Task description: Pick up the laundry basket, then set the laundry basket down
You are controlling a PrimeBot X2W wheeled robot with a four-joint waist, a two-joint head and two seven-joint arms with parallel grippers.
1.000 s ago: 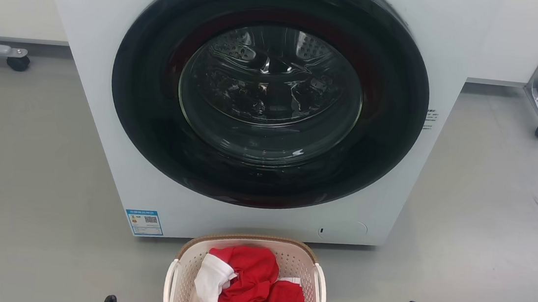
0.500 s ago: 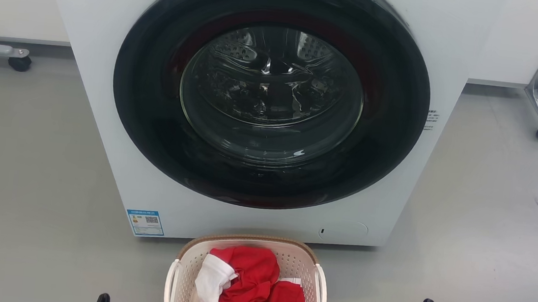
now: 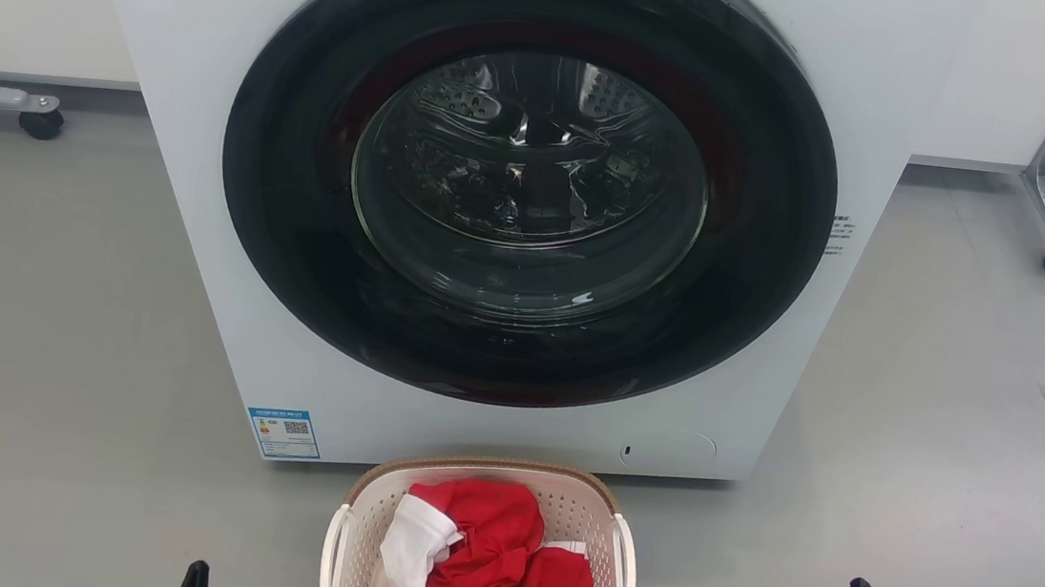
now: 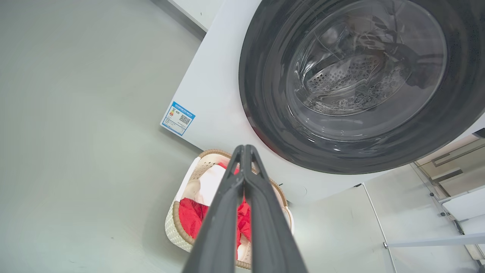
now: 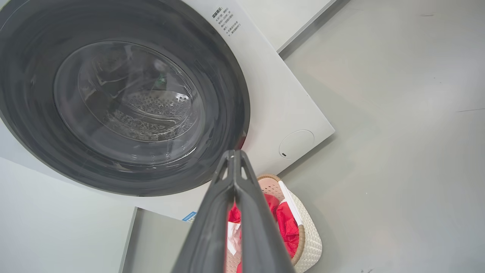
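Close behind the laundry basket (image 3: 487, 467) stands the washer (image 3: 731, 419) — left gripper (image 4: 244, 151), right gripper (image 5: 233, 155) clenched

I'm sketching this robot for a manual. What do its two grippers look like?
They look alike. The left gripper has two long, matte dark-grey jaws. They are broad at the base, taper to narrow pointed tips, and are smooth and plain. The right gripper has the same shape, colour and finish.

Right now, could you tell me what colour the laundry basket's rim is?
The basket rim is woven-look brown, clearest in the head view.
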